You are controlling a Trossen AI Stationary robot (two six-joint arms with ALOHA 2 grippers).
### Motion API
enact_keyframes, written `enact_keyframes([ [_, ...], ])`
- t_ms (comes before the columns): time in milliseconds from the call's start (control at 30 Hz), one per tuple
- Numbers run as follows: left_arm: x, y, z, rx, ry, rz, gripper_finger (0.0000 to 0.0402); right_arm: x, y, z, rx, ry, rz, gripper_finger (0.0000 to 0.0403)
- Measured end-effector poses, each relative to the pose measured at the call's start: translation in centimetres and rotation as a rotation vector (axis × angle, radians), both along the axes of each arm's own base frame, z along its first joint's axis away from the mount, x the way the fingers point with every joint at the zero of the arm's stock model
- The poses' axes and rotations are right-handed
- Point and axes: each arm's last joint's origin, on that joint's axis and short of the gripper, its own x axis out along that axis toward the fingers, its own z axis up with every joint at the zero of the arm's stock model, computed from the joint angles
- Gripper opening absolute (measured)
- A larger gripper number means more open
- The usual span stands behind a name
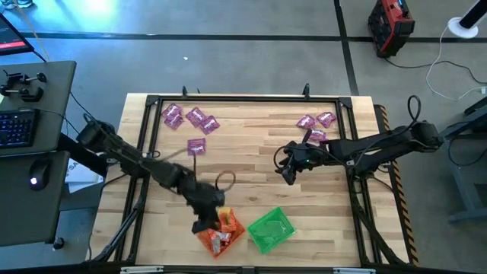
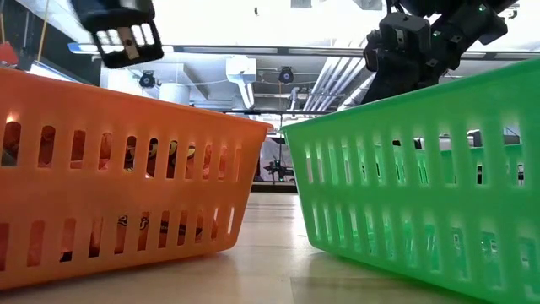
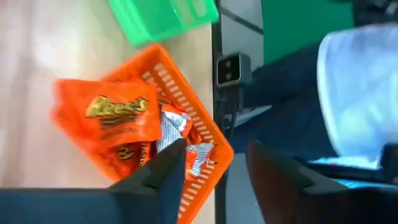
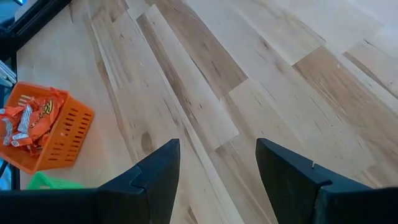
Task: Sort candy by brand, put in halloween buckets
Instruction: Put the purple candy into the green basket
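Observation:
The orange bucket (image 1: 222, 233) stands near the table's near edge and holds several orange-red candy packets (image 3: 118, 112). Beside it on the right stands the green bucket (image 1: 271, 229); I see nothing in it. My left gripper (image 1: 205, 219) hovers open above the orange bucket's left side (image 3: 214, 168), holding nothing; the low view shows it above the rim (image 2: 126, 32). My right gripper (image 1: 288, 164) hangs open over bare wood at mid-table (image 4: 217, 168). Purple candy packets lie flat in a far-left group (image 1: 194, 122) and a far-right group (image 1: 315, 126).
A black frame (image 1: 243, 99) runs round the wooden table. Bare wood lies between the two purple groups and the buckets. Left of the table stands a desk with a keyboard (image 1: 17, 125) and a mouse. A red case (image 1: 390, 24) sits on the floor beyond.

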Motion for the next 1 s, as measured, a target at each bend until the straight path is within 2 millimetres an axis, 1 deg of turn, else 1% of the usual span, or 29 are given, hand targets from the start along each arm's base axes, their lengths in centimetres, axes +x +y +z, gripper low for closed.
enact_keyframes([
  [33,-0.2,1.0,0.5,0.004,0.014,0.026,0.0174,0.0,0.0,0.0,0.000,0.000,0.000,0.0204],
  [100,-1.1,3.9,1.3,0.054,0.074,0.093,0.0193,0.0,0.0,0.0,0.000,0.000,0.000,0.0204],
  [200,-3.1,9.0,2.4,0.171,0.159,0.251,0.0211,0.0,0.0,0.0,0.000,0.000,-0.001,0.0204],
  [267,-4.5,12.8,2.8,0.241,0.235,0.381,0.0218,0.0,0.0,0.0,0.002,-0.001,-0.003,0.0204],
  [367,-6.4,18.2,2.3,0.331,0.352,0.568,0.0221,0.0,-0.1,0.0,0.012,-0.008,-0.048,0.0204],
  [433,-7.3,21.0,1.7,0.350,0.381,0.639,0.0221,0.0,-0.2,0.1,0.027,-0.013,-0.101,0.0204],
  [467,-7.6,22.1,1.2,0.353,0.401,0.664,0.0221,0.0,-0.2,0.1,0.040,-0.016,-0.127,0.0204],
  [533,-7.8,23.7,0.3,0.361,0.435,0.679,0.0221,0.1,-0.2,0.1,0.068,-0.022,-0.169,0.0204],
  [633,-7.9,25.0,-1.4,0.388,0.520,0.701,0.0221,0.1,-0.2,0.1,0.124,-0.028,-0.224,0.0204],
  [833,-7.6,26.1,-5.7,0.388,0.713,0.685,0.0221,0.2,-0.2,0.2,0.259,-0.063,-0.350,0.0204],
  [900,-7.4,26.6,-6.8,0.387,0.729,0.676,0.0221,0.3,-0.2,0.4,0.278,-0.089,-0.388,0.0204],
  [1000,-6.9,27.2,-7.8,0.405,0.707,0.647,0.0221,0.6,-0.3,0.7,0.307,-0.147,-0.446,0.0204],
])
